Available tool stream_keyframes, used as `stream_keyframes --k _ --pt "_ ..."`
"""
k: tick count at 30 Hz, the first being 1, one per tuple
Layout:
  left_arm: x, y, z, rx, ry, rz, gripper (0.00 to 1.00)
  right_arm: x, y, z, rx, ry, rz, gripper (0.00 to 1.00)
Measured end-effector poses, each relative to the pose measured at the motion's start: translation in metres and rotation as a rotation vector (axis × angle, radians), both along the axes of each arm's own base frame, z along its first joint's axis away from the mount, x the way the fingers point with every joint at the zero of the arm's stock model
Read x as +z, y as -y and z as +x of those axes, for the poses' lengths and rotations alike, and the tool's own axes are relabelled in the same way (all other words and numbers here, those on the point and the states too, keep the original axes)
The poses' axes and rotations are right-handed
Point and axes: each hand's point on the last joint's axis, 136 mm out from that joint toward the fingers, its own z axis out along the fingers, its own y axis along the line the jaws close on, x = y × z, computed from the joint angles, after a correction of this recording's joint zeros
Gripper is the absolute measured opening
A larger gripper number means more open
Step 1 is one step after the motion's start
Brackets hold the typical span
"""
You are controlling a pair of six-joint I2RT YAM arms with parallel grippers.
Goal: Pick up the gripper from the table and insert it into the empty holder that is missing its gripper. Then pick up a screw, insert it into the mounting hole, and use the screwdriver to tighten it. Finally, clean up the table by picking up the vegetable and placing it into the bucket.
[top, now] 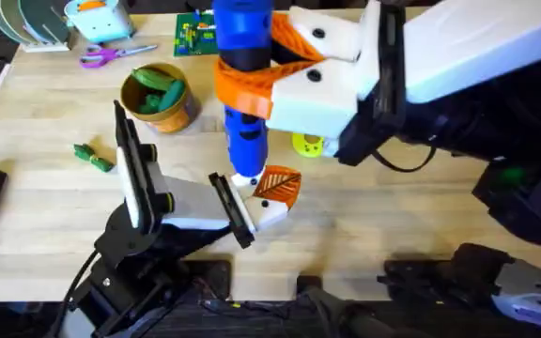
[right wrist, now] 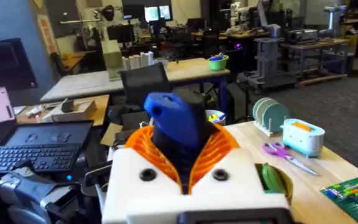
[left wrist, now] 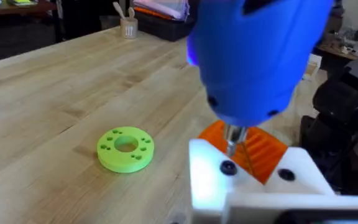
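- Orange ribbed pads of our right gripper (top: 252, 70) clamp the blue screwdriver (top: 244, 122), holding it upright above the table (top: 364, 225).
- We see its silver tip pressed down onto the holder (top: 269, 214), just beside the orange gripper (top: 280, 185) seated in it.
- We cannot tell how our left gripper (left wrist: 253, 180) stands.
- Farther off, one vegetable (top: 92, 156) lies on the wood, well apart from the screwdriver.
- Beyond it stands the bucket (top: 172, 111), with green pieces inside.
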Motion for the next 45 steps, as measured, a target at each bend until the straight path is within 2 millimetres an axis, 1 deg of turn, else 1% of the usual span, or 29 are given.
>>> stream_keyframes --k 6,12,22,28,39,43,45 --pt "0.0 0.0 0.0 0.0 0.0 0.0 0.012 -0.003 -0.001 -0.002 0.017 -0.006 -0.013 0.023" --pt "0.0 0.0 0.0 0.0 0.0 0.0 0.012 -0.013 -0.003 -0.002 0.02 -0.031 -0.045 0.023" --pt "0.0 0.0 0.0 0.0 0.0 0.0 0.012 -0.013 0.0 0.003 0.006 -0.021 -0.048 0.023" --pt "0.0 0.0 0.0 0.0 0.0 0.0 0.012 -0.001 0.001 0.0 0.009 0.018 -0.009 0.023" --pt "0.0 0.0 0.0 0.0 0.0 0.0 0.012 -0.003 0.0 -0.001 0.021 0.004 -0.014 0.023" --pt "0.0 0.0 0.0 0.0 0.0 0.0 0.012 -0.012 -0.005 0.004 0.025 -0.031 -0.031 0.023" --pt "0.0 0.0 0.0 0.0 0.0 0.0 0.012 -0.013 -0.005 0.004 0.024 -0.033 -0.032 0.023"
